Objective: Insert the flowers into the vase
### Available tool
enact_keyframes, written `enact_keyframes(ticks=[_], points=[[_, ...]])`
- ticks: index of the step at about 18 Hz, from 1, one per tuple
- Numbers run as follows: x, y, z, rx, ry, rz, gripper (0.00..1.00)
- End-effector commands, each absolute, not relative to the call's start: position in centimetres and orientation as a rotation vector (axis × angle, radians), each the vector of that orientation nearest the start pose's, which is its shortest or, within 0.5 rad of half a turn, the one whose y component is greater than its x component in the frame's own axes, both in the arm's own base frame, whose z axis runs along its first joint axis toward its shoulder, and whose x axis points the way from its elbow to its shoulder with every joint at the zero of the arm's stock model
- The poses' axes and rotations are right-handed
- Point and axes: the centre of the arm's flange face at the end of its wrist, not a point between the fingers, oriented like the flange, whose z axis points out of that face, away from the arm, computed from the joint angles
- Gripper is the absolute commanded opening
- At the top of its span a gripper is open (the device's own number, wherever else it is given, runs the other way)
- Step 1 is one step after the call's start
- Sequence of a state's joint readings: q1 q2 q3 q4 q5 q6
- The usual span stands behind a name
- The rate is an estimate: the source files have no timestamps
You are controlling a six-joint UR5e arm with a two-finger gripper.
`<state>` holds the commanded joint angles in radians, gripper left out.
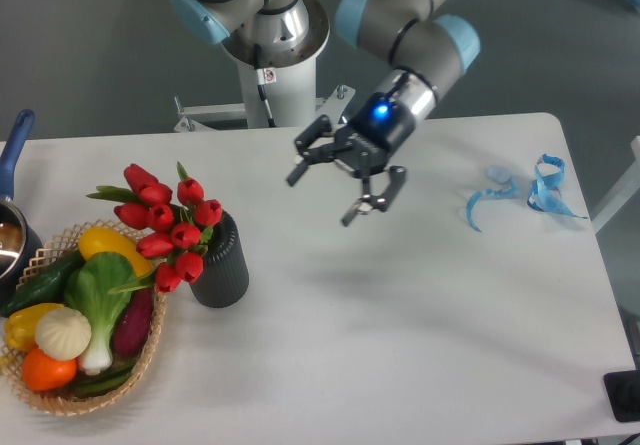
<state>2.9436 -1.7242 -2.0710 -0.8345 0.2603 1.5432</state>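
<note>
The red tulip flowers [163, 224] stand with their stems in the dark ribbed vase [222, 266] at the table's left, their heads leaning left over the basket. My gripper [322, 195] hangs open in the air above the table's middle, well to the right of the vase. Nothing sits between its fingers.
A wicker basket [150, 350] of toy vegetables lies left of the vase, a small gap away from it. A blue-handled pot [12, 180] sits at the left edge. Blue ribbon scraps [525, 194] lie at the far right.
</note>
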Motion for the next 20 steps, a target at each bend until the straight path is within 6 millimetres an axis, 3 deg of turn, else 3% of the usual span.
enact_keyframes(ticks=[5, 10, 15, 17, 20], points=[[-46.2, 30.6, 31.5, -2.156, 0.197, -0.003, 1.00], [-47.9, 29.9, 31.4, -2.416, 0.129, 0.054, 1.00], [-49.0, 30.9, 31.8, -2.663, 0.209, 0.168, 1.00], [-48.7, 31.8, 31.8, -2.728, 0.249, 0.195, 1.00], [-48.1, 31.6, 31.1, -2.849, 0.270, 0.227, 1.00]])
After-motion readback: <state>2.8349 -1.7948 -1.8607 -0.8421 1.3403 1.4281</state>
